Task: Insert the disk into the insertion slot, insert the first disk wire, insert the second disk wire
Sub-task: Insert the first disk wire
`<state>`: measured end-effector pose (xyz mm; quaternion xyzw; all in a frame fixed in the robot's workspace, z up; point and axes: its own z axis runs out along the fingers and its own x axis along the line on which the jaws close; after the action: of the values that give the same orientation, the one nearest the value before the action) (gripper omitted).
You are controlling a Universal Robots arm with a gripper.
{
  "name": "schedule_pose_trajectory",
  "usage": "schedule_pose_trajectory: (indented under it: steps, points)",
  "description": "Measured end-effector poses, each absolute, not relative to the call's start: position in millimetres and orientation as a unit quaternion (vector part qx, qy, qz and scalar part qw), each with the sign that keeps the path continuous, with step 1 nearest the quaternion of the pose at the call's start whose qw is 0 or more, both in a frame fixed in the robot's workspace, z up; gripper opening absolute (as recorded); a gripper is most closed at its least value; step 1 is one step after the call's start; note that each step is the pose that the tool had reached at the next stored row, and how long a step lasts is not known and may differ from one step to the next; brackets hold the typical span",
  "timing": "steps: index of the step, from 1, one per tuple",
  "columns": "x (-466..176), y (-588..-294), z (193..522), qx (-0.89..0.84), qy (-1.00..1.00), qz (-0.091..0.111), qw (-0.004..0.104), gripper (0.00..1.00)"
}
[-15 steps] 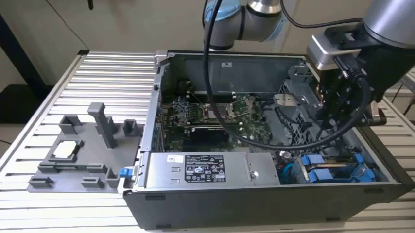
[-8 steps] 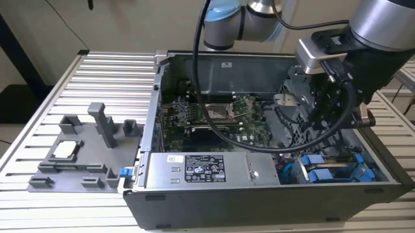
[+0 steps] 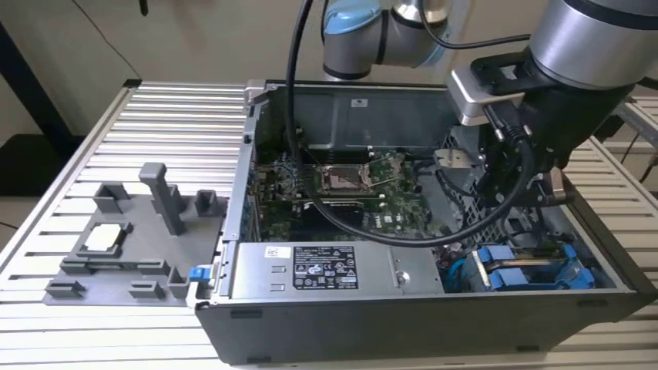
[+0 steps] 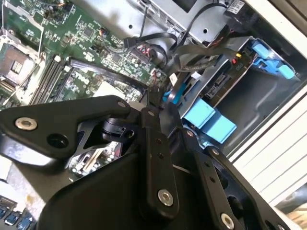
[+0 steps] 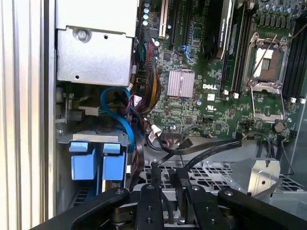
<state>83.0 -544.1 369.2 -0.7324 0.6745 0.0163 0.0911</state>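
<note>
The disk's blue carrier (image 3: 529,270) sits inside the insertion slot (image 3: 575,289) of the dark drive cage, at the case's front corner on the exterior view's right. Its two blue tabs (image 5: 93,160) show in both wrist views (image 4: 208,120); the drive body is hidden. My gripper (image 3: 535,189) hangs just above the cage, between the motherboard and the carrier. Its fingers (image 5: 153,189) stand close together, not yet shut on the end of a flat black disk wire (image 5: 206,146). That wire (image 4: 103,69) runs back over the motherboard from my gripper (image 4: 152,103). A blue cable (image 5: 120,112) curves by the carrier.
The open case holds a green motherboard (image 3: 340,193), a silver power supply (image 3: 329,270) along the front, and a perforated metal cage (image 5: 225,172) under my fingers. Loose black cables (image 4: 158,43) cross the area. A grey fixture plate (image 3: 123,239) lies on the slatted table.
</note>
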Motion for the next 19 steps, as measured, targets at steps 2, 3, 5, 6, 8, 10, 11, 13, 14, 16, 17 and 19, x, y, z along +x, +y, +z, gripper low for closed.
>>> schedule_pose_trajectory:
  steps: [2, 3, 5, 6, 8, 10, 11, 13, 14, 16, 17, 19]
  points:
    - [81.5, -544.1, 368.5, -0.733, 0.674, 0.016, 0.094, 0.27]
    - [81.5, -544.1, 368.5, -0.733, 0.674, 0.016, 0.094, 0.27]
    - [81.5, -544.1, 368.4, -0.733, 0.674, 0.016, 0.094, 0.27]
    - [81.5, -544.1, 368.0, -0.733, 0.674, 0.016, 0.094, 0.27]
    - [80.4, -544.1, 365.9, -0.733, 0.673, 0.015, 0.097, 0.27]
    - [78.5, -544.1, 363.7, -0.735, 0.670, 0.014, 0.100, 0.27]
    - [77.6, -544.1, 362.6, -0.736, 0.669, 0.014, 0.101, 0.27]
    - [76.6, -544.1, 360.5, -0.738, 0.666, 0.013, 0.104, 0.27]
    - [76.7, -544.1, 359.8, -0.739, 0.666, 0.013, 0.105, 0.27]
    - [76.6, -544.1, 358.8, -0.739, 0.665, 0.013, 0.107, 0.27]
    - [76.6, -544.1, 358.2, -0.739, 0.665, 0.013, 0.108, 0.27]
    - [76.6, -544.1, 357.4, -0.740, 0.664, 0.015, 0.111, 0.27]
